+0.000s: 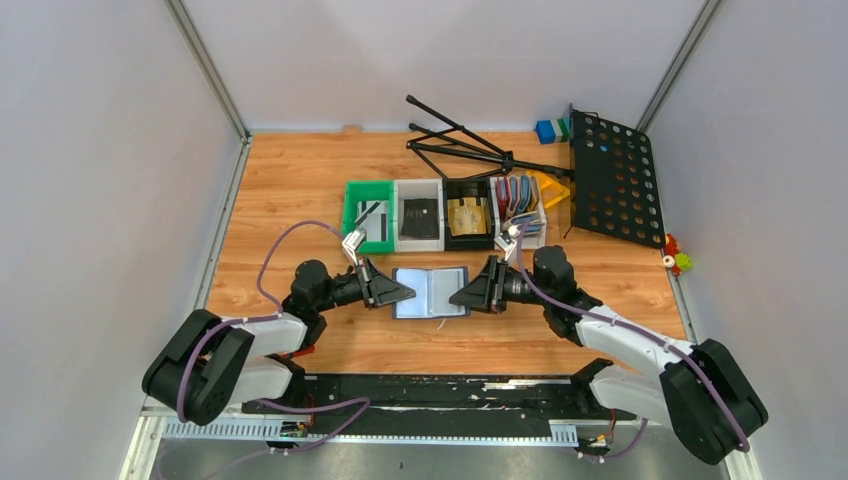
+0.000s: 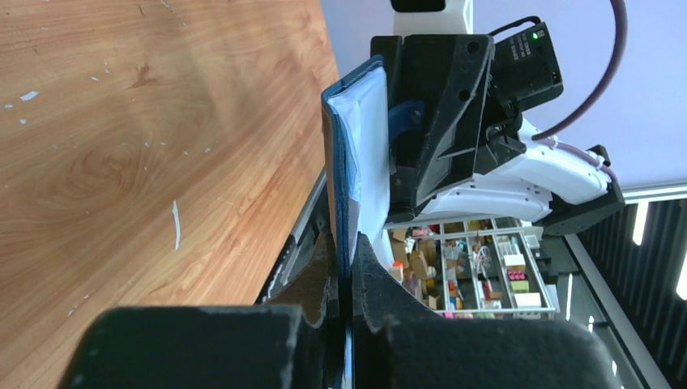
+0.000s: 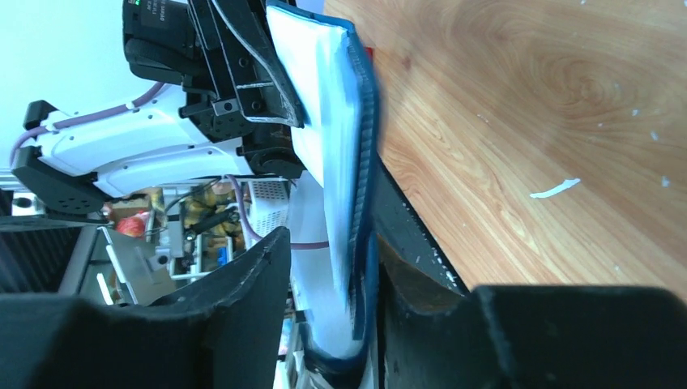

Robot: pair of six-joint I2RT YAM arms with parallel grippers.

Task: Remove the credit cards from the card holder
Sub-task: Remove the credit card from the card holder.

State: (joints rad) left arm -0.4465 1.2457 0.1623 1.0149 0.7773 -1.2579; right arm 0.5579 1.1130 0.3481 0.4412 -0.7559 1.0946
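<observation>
Left tool clamped, right tool opening.

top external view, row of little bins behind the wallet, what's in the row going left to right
Green bin with a silver-grey card → white bin with a dark card → black bin with a tan-gold card → pale bin with red, blue and grey holders standing upright.

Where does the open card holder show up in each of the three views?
Top external: card holder at centre, open, between both pincers.
Left wrist: centre, edge-on, running up from the left pincer.
Right wrist: centre, edge-on, pale inside facing left, in the right pincer.
Shared landmark: the wooden table.
</observation>
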